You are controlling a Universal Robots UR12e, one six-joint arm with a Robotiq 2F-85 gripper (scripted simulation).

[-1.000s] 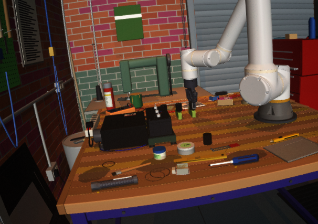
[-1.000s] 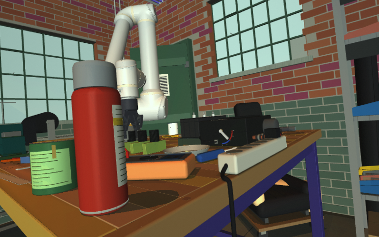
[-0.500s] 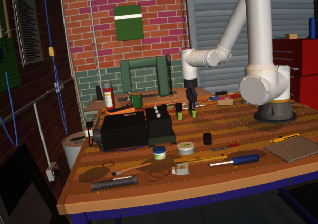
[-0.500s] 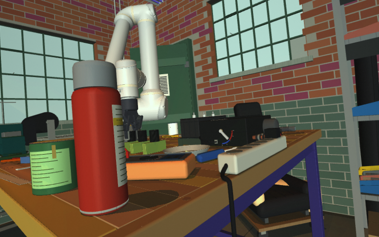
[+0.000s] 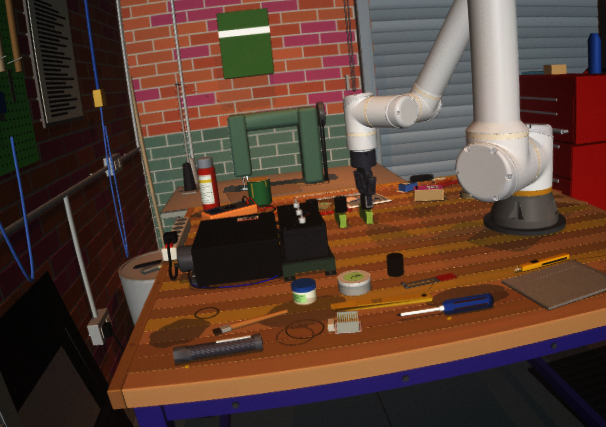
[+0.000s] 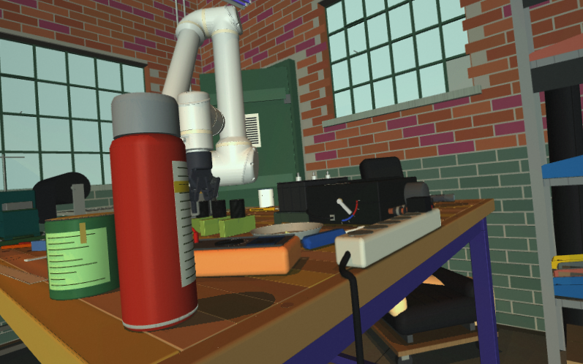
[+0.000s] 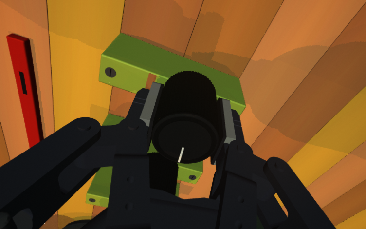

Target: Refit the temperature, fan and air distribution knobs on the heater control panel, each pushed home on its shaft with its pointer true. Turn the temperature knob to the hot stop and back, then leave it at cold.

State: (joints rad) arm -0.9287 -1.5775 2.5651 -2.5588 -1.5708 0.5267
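Observation:
A second black knob (image 7: pixel 163 173) is mostly hidden under my gripper body, on its own green stand (image 5: pixel 342 219). I grip a ribbed black knob (image 7: pixel 186 114) with my gripper (image 7: pixel 186 119) closed around it; its white pointer line faces me, and it sits on a green stand (image 7: pixel 167 74) at the far middle of the bench. From the side camera my gripper (image 5: pixel 366 200) reaches straight down onto that stand (image 5: pixel 368 216). The black heater control panel (image 5: pixel 302 230) stands to the left with three bare white shafts (image 5: pixel 299 211) on top. A third knob (image 5: pixel 395 264) stands in a row with the other two.
A large black box (image 5: pixel 235 245) adjoins the panel on the left. A red spray can (image 5: pixel 207 183), green tin (image 5: pixel 259 191) and orange meter (image 5: pixel 231 210) stand behind. Tape roll (image 5: pixel 354 282), small jar (image 5: pixel 304 291), blue screwdriver (image 5: pixel 450 307) and grey mat (image 5: pixel 557 283) lie toward the front.

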